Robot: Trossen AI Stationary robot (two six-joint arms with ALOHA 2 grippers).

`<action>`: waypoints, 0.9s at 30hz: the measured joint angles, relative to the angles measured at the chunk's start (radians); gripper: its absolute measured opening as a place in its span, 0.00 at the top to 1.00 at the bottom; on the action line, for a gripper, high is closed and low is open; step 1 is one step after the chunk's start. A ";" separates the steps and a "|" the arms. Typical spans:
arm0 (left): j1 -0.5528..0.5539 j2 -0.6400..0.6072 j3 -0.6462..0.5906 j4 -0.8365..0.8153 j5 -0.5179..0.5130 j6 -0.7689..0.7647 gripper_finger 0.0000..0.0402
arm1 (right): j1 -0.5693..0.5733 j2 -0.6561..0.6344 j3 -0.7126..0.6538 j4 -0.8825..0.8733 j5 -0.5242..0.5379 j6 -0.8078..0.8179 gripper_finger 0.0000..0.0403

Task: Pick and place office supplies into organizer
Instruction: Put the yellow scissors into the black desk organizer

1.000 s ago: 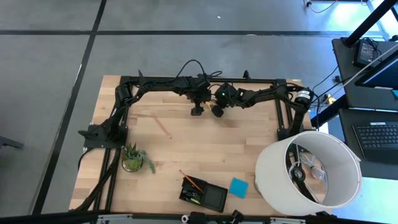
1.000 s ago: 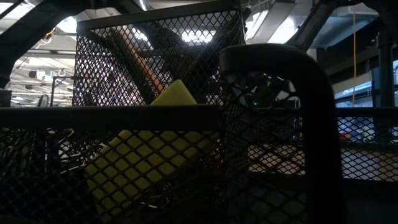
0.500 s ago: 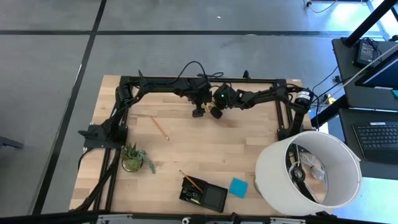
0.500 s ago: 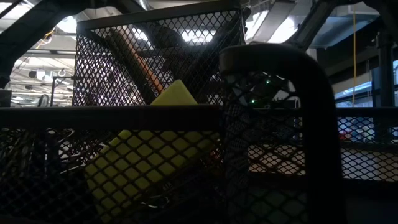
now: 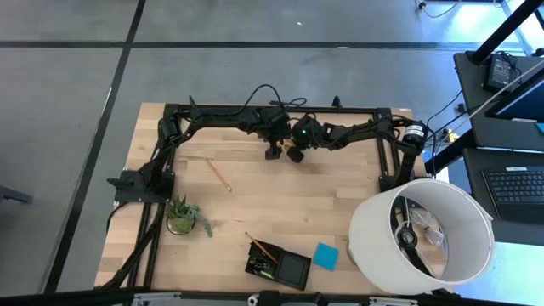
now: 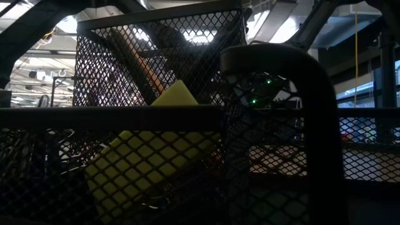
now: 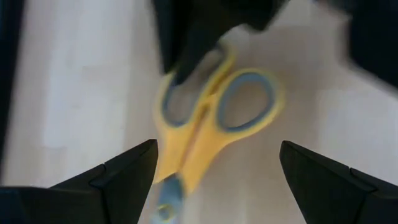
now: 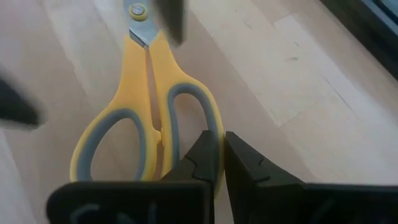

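Yellow-handled scissors (image 8: 149,93) are held above the wooden table near its far edge, between my two grippers. My right gripper (image 8: 222,146) is shut on one of their grey-lined handle loops. My left gripper (image 7: 217,149) hovers just left of it in the high view (image 5: 272,153). It is open, with one finger on either side of the scissors (image 7: 205,118), touching nothing. An orange pencil (image 5: 218,174) lies left of centre. The black organizer (image 5: 279,268) stands at the near edge, with a blue note pad (image 5: 325,256) beside it. My right gripper pinches the outer rim of one handle loop (image 8: 214,127), with one finger inside the loop and one outside. The fingers slant down from the table's right side. The scissors hang in my right gripper above the table, blades pointing away from the gripper.
A small potted plant (image 5: 183,217) stands near the left frame. A large white lampshade (image 5: 421,229) fills the near right corner. The low view looks through the organizer's mesh (image 6: 156,56) at a yellow block (image 6: 150,156). Bare wood lies mid-table.
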 joint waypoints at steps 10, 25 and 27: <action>0.002 0.000 0.000 0.003 -0.185 0.002 0.17 | 0.001 -0.002 0.002 0.012 -0.003 -0.003 0.95; 0.001 0.000 0.000 0.006 -0.185 -0.004 0.17 | 0.001 -0.002 0.002 0.014 -0.003 -0.003 0.95; 0.001 0.000 0.000 0.006 -0.185 -0.004 0.17 | 0.001 -0.002 0.002 0.014 -0.003 -0.003 0.95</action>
